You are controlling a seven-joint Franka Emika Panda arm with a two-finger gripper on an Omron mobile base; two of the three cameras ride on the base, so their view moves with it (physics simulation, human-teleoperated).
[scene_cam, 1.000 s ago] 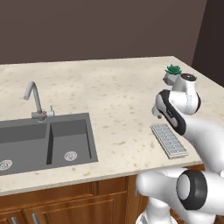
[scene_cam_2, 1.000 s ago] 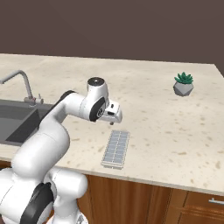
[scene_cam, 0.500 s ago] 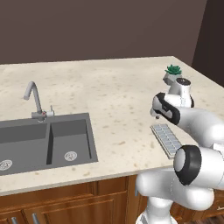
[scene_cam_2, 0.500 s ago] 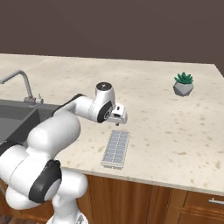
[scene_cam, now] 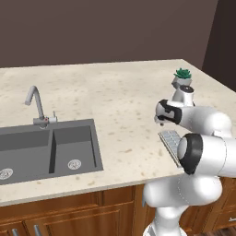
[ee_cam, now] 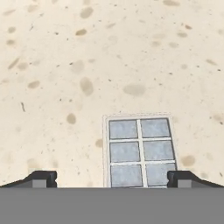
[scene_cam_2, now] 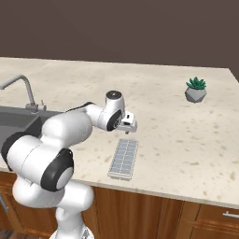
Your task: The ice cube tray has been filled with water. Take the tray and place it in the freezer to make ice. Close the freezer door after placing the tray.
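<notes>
The gripper [ee_cam: 111, 178] stands with its jaws spread wide and nothing between them; its two dark fingertips [ee_cam: 41, 178] rise at the lower left and lower right of the hand view. It hangs above the far end of the ice cube tray [scene_cam_2: 124, 158], not touching it. In the hand view the tray [ee_cam: 140, 151] sits low and right of centre, its end cells pale blue-grey, so the jaws are not centred over it.

Judged step: approach to the pick-up; the tray is not yet grasped. The next move appears to call for a shift toward the tray's middle, a descent, and a closure across its narrow width, kept level so the water stays in.

In the right base view the arm reaches from the lower left, elbow bent, with the hand pointing down near the frame's centre. The tray lies flat on the speckled counter [scene_cam_2: 186, 135] near its front edge. A potted plant [scene_cam_2: 195, 90] stands well apart at upper right; the sink [scene_cam: 50, 147] lies at the left.
</notes>
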